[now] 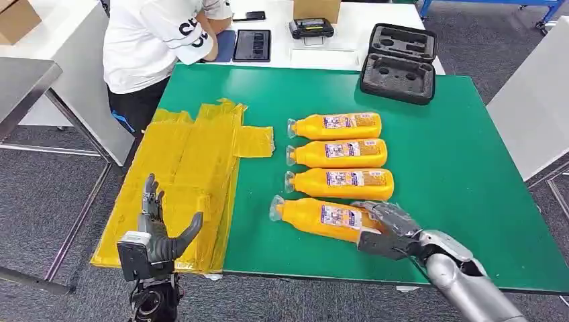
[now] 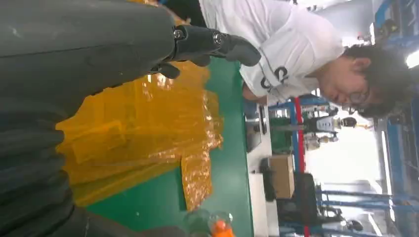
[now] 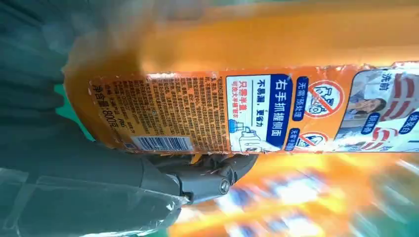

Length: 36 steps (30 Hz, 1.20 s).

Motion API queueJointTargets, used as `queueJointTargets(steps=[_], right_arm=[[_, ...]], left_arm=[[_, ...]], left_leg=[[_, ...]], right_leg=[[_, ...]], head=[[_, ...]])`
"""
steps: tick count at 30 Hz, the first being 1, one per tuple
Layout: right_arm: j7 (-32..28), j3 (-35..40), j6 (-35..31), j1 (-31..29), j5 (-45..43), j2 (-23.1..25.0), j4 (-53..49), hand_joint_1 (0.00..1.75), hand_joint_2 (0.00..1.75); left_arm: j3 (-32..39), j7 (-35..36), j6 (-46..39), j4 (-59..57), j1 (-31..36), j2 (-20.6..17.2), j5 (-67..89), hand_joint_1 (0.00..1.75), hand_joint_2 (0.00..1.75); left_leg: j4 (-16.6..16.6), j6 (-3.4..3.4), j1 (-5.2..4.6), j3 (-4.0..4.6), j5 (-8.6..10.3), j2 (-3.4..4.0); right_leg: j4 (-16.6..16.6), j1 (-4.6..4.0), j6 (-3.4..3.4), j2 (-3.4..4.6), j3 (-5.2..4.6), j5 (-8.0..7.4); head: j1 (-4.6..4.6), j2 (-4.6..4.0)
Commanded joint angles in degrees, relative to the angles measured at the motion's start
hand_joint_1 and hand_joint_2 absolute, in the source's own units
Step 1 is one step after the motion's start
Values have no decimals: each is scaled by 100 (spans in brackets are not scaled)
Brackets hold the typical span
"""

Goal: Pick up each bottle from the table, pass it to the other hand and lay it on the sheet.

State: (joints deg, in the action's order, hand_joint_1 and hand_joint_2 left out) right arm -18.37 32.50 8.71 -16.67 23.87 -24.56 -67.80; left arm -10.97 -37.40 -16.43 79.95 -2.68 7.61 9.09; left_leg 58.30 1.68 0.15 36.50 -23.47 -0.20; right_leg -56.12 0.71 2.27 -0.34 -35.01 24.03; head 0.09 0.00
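The left robot hand (image 1: 158, 231) hangs off the near-left corner of the desk (image 1: 463, 174), fingers spread and holding nothing, just in front of the yellow sheet (image 1: 194, 168) that drapes over the desk's left edge. A person in a white shirt (image 1: 158, 33) leans in at the far-left corner, close to the sheet's far end; an arm swinging wide toward the sheet could pass near them.

To the right of the sheet, four orange bottles lie in a row on the green top, caps pointing toward the sheet. The nearest bottle (image 1: 321, 217) sits slightly skewed from the other three (image 1: 339, 155), and the right robot hand (image 1: 386, 225) is wrapped over its base end, with fingers curled around the body in the right wrist view.

The risks, as I judge them: the hold is at the very bottom of a long, smooth bottle, so the cap end may droop or the bottle may twist out when lifted. The neighbouring bottle lies just beside the fingers and could be nudged and roll. The sheet is wrinkled and overhangs the edge, so a bottle laid near its near-left part could slide off to the floor. The handover also needs the left robot hand raised well toward the centre; a mistimed release would drop the bottle.
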Motion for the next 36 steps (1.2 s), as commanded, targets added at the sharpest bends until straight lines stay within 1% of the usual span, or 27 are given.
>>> queueJointTargets(steps=[1,2,4,5,6,7,10,11,12,13,14,15,16,18,19,21,23,25,26,27,28,29,30,32,33,35,36], right_arm=[[-922,-1094,-617,624,-291,1629,-613,175,175],[-958,-1138,-662,643,-312,1694,-639,175,175],[-1039,-1302,-830,662,-383,1923,-587,175,175],[-1050,-1372,-903,632,-366,2038,-455,175,175],[-1054,-1417,-904,616,-368,2092,-384,175,175],[-1057,-1421,-903,599,-369,2114,-348,175,175],[-1130,-1537,-911,545,-340,2263,-80,175,175],[-1151,-1535,-902,531,-322,2287,-16,175,175],[-1247,-1606,-803,514,-374,2390,141,175,175],[-1277,-1600,-717,499,-405,2421,216,175,175],[-1286,-1601,-712,484,-402,2448,286,175,175],[-1457,-1640,-561,444,-540,2559,476,175,175],[-1459,-1630,-567,420,-533,2612,556,175,175],[-1567,-1623,-375,336,-644,2730,748,175,175],[-1571,-1606,-303,290,-664,2776,823,175,175],[-1598,-1540,-101,136,-731,2940,1078,175,175],[-1588,-1478,-80,77,-718,3018,1191,175,175],[-1596,-1316,191,5,-771,3141,1381,175,175],[-1602,-1301,181,-24,-773,3159,1469,175,175],[-1683,-1213,381,-53,-933,3263,1673,175,175],[-1689,-1078,343,-53,-886,3311,1764,175,175],[-1715,-994,275,-42,-860,3358,1824,175,175],[-1717,-908,355,-50,-906,3400,1927,175,175],[-1718,-860,344,-47,-909,3431,1989,175,175],[-1713,-750,319,-107,-914,3437,2147,175,175],[-1712,-689,338,-127,-951,3448,2269,175,175],[-1738,-607,382,-165,-976,3455,2380,175,175]], left_arm=[[-21,68,509,-509,320,-30,-286,0,175],[-19,90,550,-545,347,-27,-317,0,175],[-4,140,688,-582,375,-30,-428,0,175],[17,139,826,-577,361,-32,-546,0,175],[23,158,1022,-573,356,-34,-702,0,175],[34,159,1033,-571,355,-44,-711,0,175],[39,279,1906,-618,375,-84,-1403,0,175],[66,278,1931,-647,384,-90,-1421,0,175],[26,312,2510,-753,429,-116,-1727,0,175],[-3,284,2692,-797,448,-131,-1778,0,175],[7,276,2707,-847,464,-118,-1778,0,175],[-83,135,3200,-940,509,-132,-1882,0,175],[-78,133,3200,-970,516,-102,-1878,0,175],[-189,45,3581,-1014,565,-113,-1909,0,175],[-226,35,3673,-1034,595,-110,-1901,0,175],[-311,54,3674,-1071,709,-72,-1702,0,175],[-347,90,3590,-1092,766,-44,-1580,0,175],[-427,187,3468,-1184,847,-9,-1396,0,175],[-423,186,3454,-1242,870,4,-1388,0,175],[-529,193,2705,-1372,955,8,-710,0,175],[-521,200,2679,-1515,1030,66,-703,0,175],[-520,199,2664,-1626,1080,83,-696,0,175],[-563,209,2561,-1744,1140,70,-595,0,175],[-568,196,2542,-1820,1174,75,-583,0,175],[-552,173,2625,-1989,1242,89,-671,0,175],[-559,151,2642,-2050,1271,83,-687,0,175],[-545,123,2652,-2082,1292,80,-740,0,175]], left_leg=[[-7,-11,9,-24,-8,7],[-9,-14,10,-41,-14,10],[-7,-8,7,-13,-3,7],[-9,-12,11,-33,-11,13],[-7,-8,9,-15,-3,8],[-8,-11,9,-35,-11,12],[-8,-12,10,-45,-15,13],[-9,-10,9,-32,-8,9],[-11,-12,8,-47,-13,9],[-12,-15,8,-60,-19,13],[-12,-11,4,-37,-9,8],[-16,-18,7,-73,-23,13],[-20,-20,8,-81,-24,15],[-11,-11,4,-31,-7,10],[-13,-14,4,-44,-12,14],[-8,-11,3,-30,-8,11],[-8,-11,4,-28,-7,12],[-6,-8,5,-20,-4,11],[-7,-11,6,-34,-8,14],[-7,-9,5,-26,-4,10],[-8,-16,8,-59,-17,16],[-10,-11,7,-32,-5,11],[-10,-13,8,-46,-11,12],[-10,-9,5,-25,-2,5],[-14,-13,7,-47,-10,9],[-9,-8,4,-19,-1,7],[-10,-11,5,-38,-8,7]], right_leg=[[6,-9,-12,6,22,6],[5,-11,-16,9,36,14],[3,-6,-9,6,8,4],[6,-10,-14,12,26,9],[5,-8,-9,5,11,4],[6,-8,-13,9,29,10],[7,-9,-15,12,41,13],[8,-7,-13,7,29,9],[9,-5,-15,8,42,14],[10,-6,-19,12,55,18],[11,-1,-13,6,34,10],[14,-4,-22,12,67,22],[18,-6,-23,14,74,22],[10,-1,-13,8,27,7],[9,-2,-16,13,37,11],[6,-1,-13,10,25,7],[5,-2,-12,10,22,6],[4,-3,-10,9,14,3],[5,-5,-13,12,28,7],[5,-3,-10,8,20,5],[7,-6,-18,14,52,15],[8,-5,-12,9,27,7],[9,-6,-14,10,41,12],[6,-3,-10,3,21,7],[11,-5,-14,7,42,12],[5,-1,-8,4,14,5],[6,-2,-12,6,34,12]], head=[[2,0],[4,0],[-2,0],[4,0],[2,0],[2,0],[2,0],[4,0],[2,0],[2,0],[4,0],[2,0],[2,0],[2,0],[2,0],[2,0],[2,0],[2,0],[2,0],[2,0],[2,0],[2,0],[4,0],[2,0],[4,0],[2,0],[2,0]])
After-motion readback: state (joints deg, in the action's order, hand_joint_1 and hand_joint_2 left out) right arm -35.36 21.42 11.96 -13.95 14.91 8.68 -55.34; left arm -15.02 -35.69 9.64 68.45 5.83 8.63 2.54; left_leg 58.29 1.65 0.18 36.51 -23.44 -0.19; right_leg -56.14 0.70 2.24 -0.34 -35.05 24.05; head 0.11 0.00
